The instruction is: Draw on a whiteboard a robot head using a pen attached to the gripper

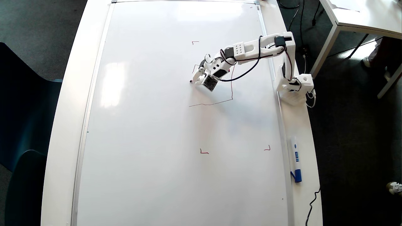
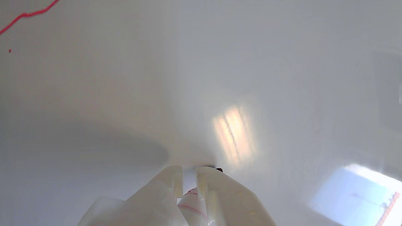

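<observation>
The glossy whiteboard [image 1: 150, 125] fills most of the overhead view. My white gripper [image 1: 196, 78] reaches in from the right and is shut on the pen [image 2: 190, 201], whose white body shows between the two fingers [image 2: 166, 185] in the wrist view. The pen's red tip [image 1: 191, 81] touches the board or hovers just over it. The robot head [image 1: 232, 88] is a thin red outline here: one side runs down beside the arm, then a wobbly line goes left to a point below the gripper. A piece of red line [image 2: 28, 14] shows at the wrist view's top left.
Small red corner marks [image 1: 204, 152] [image 1: 267, 148] [image 1: 195, 41] sit on the board. A white-and-blue marker [image 1: 295, 158] lies on the table rim at the right, below the arm's base [image 1: 295, 84]. A black cable [image 1: 311, 207] hangs at lower right.
</observation>
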Robot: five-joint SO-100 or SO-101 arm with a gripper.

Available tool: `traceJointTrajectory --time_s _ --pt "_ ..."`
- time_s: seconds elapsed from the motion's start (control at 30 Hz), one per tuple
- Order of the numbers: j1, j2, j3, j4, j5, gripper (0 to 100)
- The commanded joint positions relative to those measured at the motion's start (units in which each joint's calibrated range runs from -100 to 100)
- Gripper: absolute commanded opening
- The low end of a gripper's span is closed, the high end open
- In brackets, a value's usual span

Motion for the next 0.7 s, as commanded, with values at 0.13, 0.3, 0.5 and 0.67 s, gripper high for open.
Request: traceJointTrajectory --time_s 0.13,0.3,0.5,0.67 --pt "-5.21 2.13 -4.11 -0.71 -1.01 1" --pt "-7.42 4.14 -6.83 -0.71 -1.01 1" --pt "-9.34 4.23 -7.38 -0.71 -1.12 1" --pt "-10.22 4.31 -7.38 -0.71 -2.99 1"
